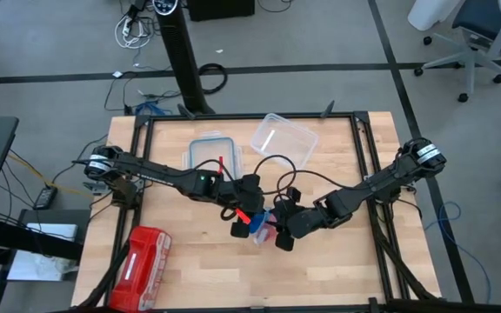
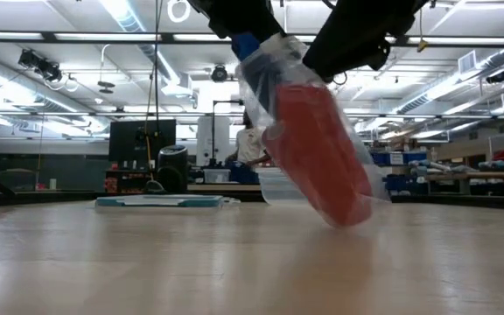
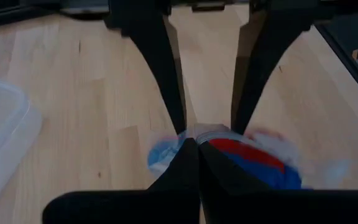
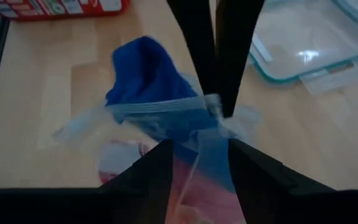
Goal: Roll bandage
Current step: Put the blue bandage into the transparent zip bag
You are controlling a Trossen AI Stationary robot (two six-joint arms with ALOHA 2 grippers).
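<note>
Right gripper (image 4: 199,163): fingers parted, straddling clear plastic bag (image 4: 166,115) at mid-table, nothing clamped. Left gripper (image 4: 216,102): fingers clenched, pinching bag's top edge. Blue bandage (image 4: 145,71): bunched at bag's mouth, above red roll (image 2: 322,149). Beyond bag: clear container (image 1: 216,149), lid (image 1: 283,136). Toward bag's near-left: red pouch (image 1: 140,268) on wooden table (image 1: 198,278).

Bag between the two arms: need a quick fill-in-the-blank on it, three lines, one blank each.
The bandage inside the clear bag is ___ in colour. The left gripper has its fingers ___ on the bag, with the right gripper at it too. The red pouch lies on the ___ arm's side of the table.
Missing: blue; shut; left.
</note>
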